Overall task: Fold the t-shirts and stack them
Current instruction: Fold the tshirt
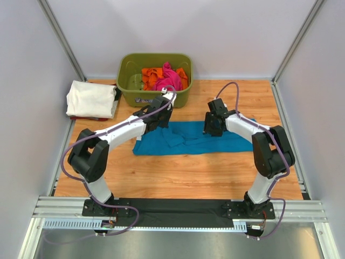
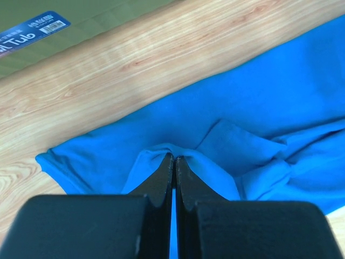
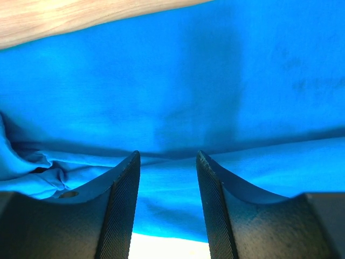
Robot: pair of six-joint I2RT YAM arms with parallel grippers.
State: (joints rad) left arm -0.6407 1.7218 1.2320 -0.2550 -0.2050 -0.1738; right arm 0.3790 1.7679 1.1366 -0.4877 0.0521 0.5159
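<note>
Two pincers of mine are down at the same cloth. My left pincer (image 2: 173, 162) is clenched, its two dark fingers (image 2: 161, 183) pressed flat together with a raised ridge of the teal-blue t-shirt (image 1: 188, 141) nipped at their tips. My right pincer (image 3: 167, 156) is released: its jaws stand apart just above the same shirt, blue cloth filling the gap between them (whether the pads touch the fabric I cannot tell).

The teal-blue t-shirt lies spread and rumpled on the wooden table (image 1: 178, 172), just in front of the olive-green tub (image 1: 129, 91), reaching from below the tub across towards my right arm's side. My left pincer grips it near the tub's front wall; my right pincer is further from the tub, on that far half.

Inside the tub sit a pink t-shirt (image 1: 168, 75) and an orange t-shirt (image 1: 151, 75), bunched together. Beside the tub, on my left arm's side, a white t-shirt (image 1: 91, 98) lies folded.
</note>
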